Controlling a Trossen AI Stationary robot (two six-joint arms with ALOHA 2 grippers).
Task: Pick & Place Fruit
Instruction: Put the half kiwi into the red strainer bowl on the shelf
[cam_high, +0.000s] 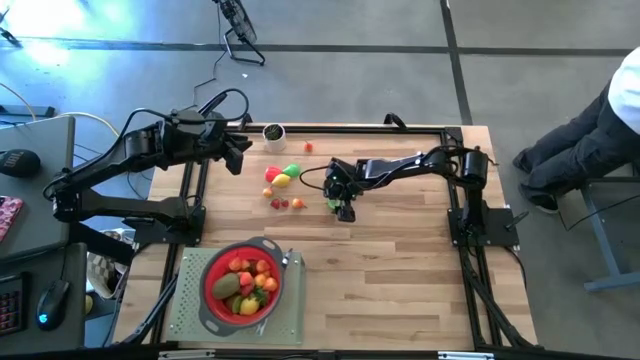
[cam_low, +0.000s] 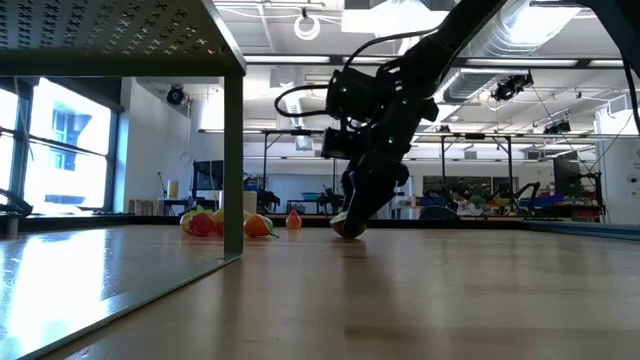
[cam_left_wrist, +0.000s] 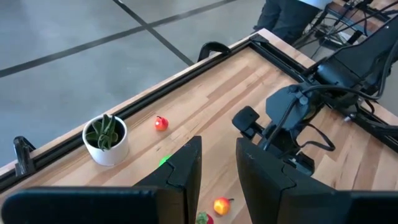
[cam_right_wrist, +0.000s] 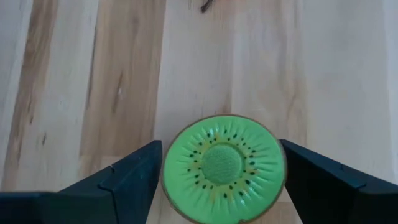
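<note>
Right tool down over kiwi half at mid-bench, left arm parked at the far left edge.

Left tool (cam_high: 237, 152) hovers raised near a small potted plant (cam_high: 273, 132), fingers (cam_left_wrist: 186, 165) partly apart, gripping nothing. Right arm reaches in from the right, bent down steeply, right tool (cam_right_wrist: 221, 171) at bench level with fingers spread wide either side of a kiwi half (cam_right_wrist: 222, 167), cut face up; can't tell if they touch it. Loose fruit (cam_high: 284, 177) lies between the two tools, one red piece (cam_high: 308, 147) near the far rail. Red strainer (cam_high: 243, 284) with fruit sits on a raised grey-green metal stand near the front left. Bench (cam_high: 400, 280) is pale wood planks; grey concrete floor behind, a person seated at far right.
</note>
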